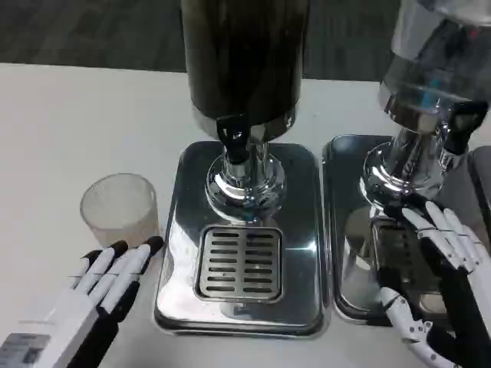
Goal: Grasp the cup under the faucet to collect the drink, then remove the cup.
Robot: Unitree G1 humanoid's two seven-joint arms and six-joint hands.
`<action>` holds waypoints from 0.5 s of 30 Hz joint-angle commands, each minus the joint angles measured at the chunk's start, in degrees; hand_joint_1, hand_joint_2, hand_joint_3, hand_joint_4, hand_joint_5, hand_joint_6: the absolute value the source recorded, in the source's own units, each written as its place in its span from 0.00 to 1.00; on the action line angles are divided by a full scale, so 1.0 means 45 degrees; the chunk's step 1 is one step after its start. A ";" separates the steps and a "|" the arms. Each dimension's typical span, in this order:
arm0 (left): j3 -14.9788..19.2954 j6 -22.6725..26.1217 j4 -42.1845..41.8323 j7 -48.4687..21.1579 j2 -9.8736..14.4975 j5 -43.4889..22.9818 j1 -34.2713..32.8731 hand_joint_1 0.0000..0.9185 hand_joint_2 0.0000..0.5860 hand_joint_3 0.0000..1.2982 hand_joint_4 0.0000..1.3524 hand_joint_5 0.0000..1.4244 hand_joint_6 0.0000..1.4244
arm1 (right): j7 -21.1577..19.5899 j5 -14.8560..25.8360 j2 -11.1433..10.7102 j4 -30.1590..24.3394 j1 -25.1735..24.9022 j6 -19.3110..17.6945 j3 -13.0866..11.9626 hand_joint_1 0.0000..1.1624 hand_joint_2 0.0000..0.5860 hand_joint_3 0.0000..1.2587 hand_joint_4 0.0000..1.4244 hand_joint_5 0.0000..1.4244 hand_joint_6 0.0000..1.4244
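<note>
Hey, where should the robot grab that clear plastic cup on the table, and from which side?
Probably around the side wall of the cup, from the near side. It stands upright with its mouth up, left of the dispenser's steel base, and its round wall suits a wrapping hold. The left hand lies just in front of it, fingers pointing at it, holding nothing.

The dark dispenser (244, 57) and the clear dispenser (441, 61) are cut off at the top edge.

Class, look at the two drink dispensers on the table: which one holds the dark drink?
The left dispenser, nearer the cup. Its tank is dark brown, while the right dispenser has a clear, pale tank.
</note>
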 commanded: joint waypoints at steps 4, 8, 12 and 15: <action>0.0054 0.0122 0.0093 -0.0008 -0.0018 -0.0213 0.0068 0.00 0.11 0.00 0.00 0.00 0.00 | 0.0070 0.0149 0.0031 0.0048 0.0073 -0.0135 -0.0054 0.21 0.74 0.16 0.05 0.04 0.06; 0.0072 0.0121 0.0131 -0.0005 0.0008 -0.0242 0.0023 0.00 0.11 0.00 0.00 0.00 0.00 | 0.0076 0.0200 0.0050 0.0024 0.0087 -0.0130 -0.0063 0.21 0.74 0.16 0.05 0.05 0.06; 0.0152 0.0080 0.0193 0.0012 0.0058 -0.0342 -0.0018 0.00 0.11 0.00 0.00 0.00 0.00 | 0.0057 0.0211 0.0097 -0.0003 0.0076 -0.0118 -0.0045 0.21 0.74 0.16 0.05 0.05 0.06; 0.0235 0.0054 0.0207 0.0012 0.0099 -0.0439 -0.0019 0.00 0.11 0.00 0.00 0.00 0.00 | 0.0160 0.0107 0.0108 -0.0082 0.0042 -0.0025 0.0022 0.21 0.74 0.16 0.05 0.05 0.07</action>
